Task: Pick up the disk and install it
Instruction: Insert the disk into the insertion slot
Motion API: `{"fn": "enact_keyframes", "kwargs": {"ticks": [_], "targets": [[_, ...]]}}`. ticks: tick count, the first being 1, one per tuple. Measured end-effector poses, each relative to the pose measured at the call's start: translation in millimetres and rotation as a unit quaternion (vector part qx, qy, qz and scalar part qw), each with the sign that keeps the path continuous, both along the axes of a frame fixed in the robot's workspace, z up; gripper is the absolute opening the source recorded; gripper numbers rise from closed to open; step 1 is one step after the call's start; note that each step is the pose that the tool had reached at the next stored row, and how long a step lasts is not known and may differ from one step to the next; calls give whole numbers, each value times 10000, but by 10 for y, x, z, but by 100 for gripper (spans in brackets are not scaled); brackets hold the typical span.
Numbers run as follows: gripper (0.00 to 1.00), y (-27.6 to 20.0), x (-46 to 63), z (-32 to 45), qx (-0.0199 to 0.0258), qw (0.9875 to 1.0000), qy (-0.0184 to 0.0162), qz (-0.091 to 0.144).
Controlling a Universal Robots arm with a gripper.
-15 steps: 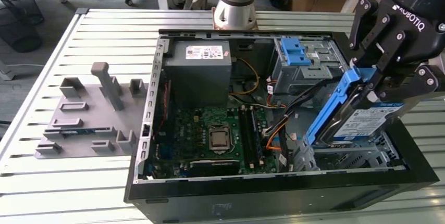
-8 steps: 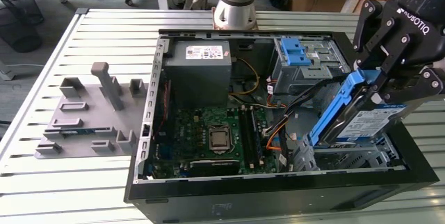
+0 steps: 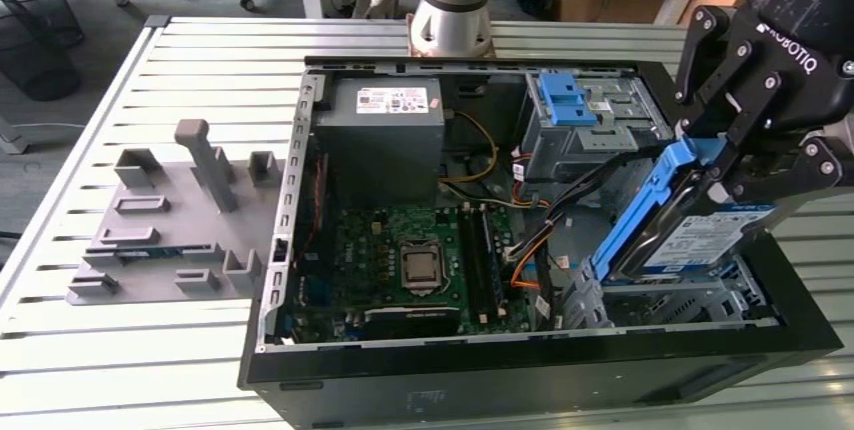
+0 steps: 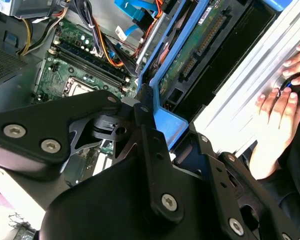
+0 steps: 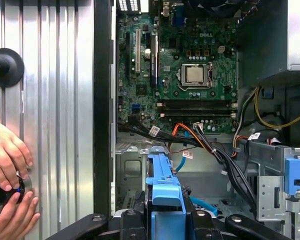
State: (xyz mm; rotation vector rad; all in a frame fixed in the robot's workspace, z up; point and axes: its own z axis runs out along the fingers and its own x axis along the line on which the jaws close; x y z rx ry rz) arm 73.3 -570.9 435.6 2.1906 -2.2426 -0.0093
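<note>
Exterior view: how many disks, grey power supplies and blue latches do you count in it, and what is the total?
disk: 1
power supply: 1
blue latch: 1
Total: 3

We see an open black computer case point(image 3: 534, 375) lying on the slatted metal worktop point(image 3: 120, 350), toward its edge at the exterior view's right. Inside, a green motherboard point(image 3: 400, 250) with a filled processor socket point(image 3: 422, 264) lies beside a grey power supply point(image 3: 387, 125), and a blue latch point(image 3: 567, 100) tops a grey metal cage point(image 3: 625, 108). A grey moulded fixture point(image 3: 167, 220) sits just beside the case, toward the opposite edge.
</note>
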Motion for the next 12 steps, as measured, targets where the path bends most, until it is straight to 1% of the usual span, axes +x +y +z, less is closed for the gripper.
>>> {"fn": "enact_keyframes", "kwargs": {"ticks": [7,12], "targets": [[36,0,0,-33,0,10000,0,0],[36,0,-1,-74,0,10000,0,0]]}}
